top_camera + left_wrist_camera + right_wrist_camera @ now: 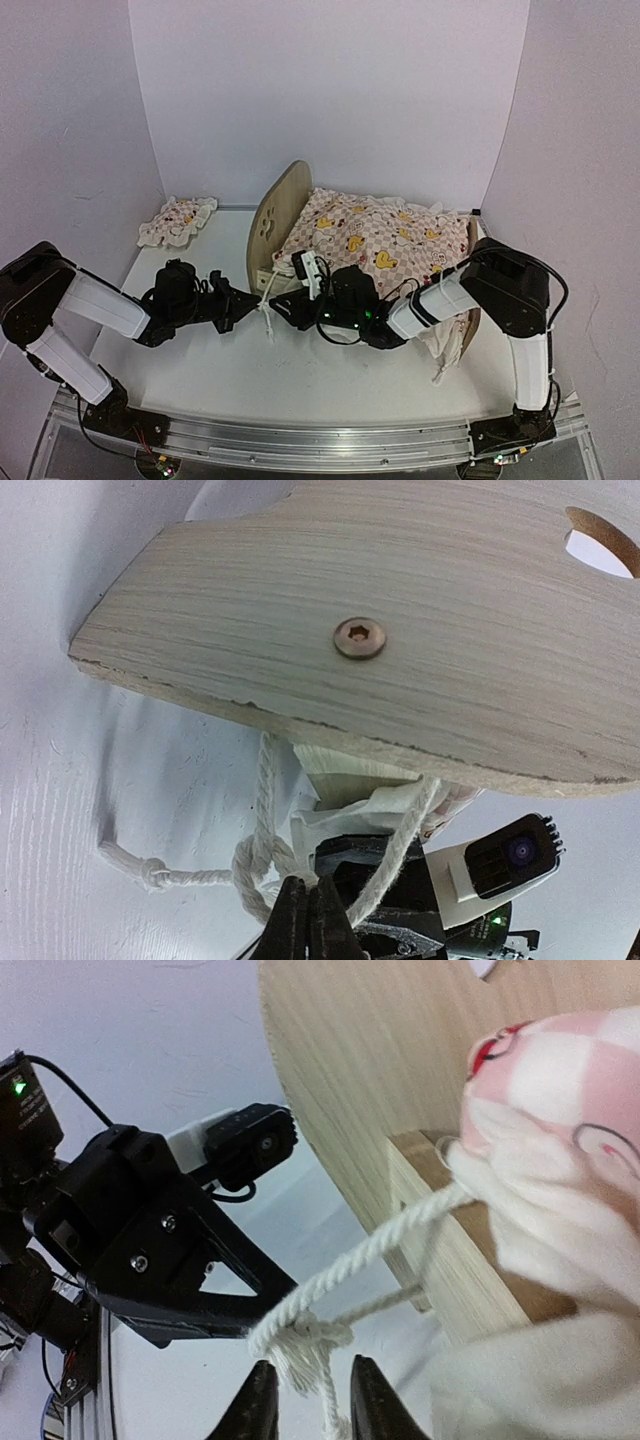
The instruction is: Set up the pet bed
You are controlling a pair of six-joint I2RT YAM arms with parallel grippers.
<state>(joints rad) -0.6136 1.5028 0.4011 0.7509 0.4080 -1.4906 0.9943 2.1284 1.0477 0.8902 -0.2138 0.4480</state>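
The pet bed (278, 218) stands at the back, its plywood headboard (400, 630) on the left. A pink duck-print cover (385, 240) lies over it. A white rope (268, 312) hangs from the bed's near left corner. My left gripper (248, 301) meets it from the left; in the left wrist view its tips (306, 900) are shut on the rope (262, 820) at a knotted loop. My right gripper (283, 306) comes from the right. Its jaws (312, 1400) stand apart, with the rope's frayed, knotted end (312, 1338) hanging loose between them.
A small ruffled pillow (178, 220) lies at the back left by the wall. White walls close in the table (300, 370) on three sides. The cover's ruffle (445, 345) hangs over the bed's near right corner. The two grippers are almost touching.
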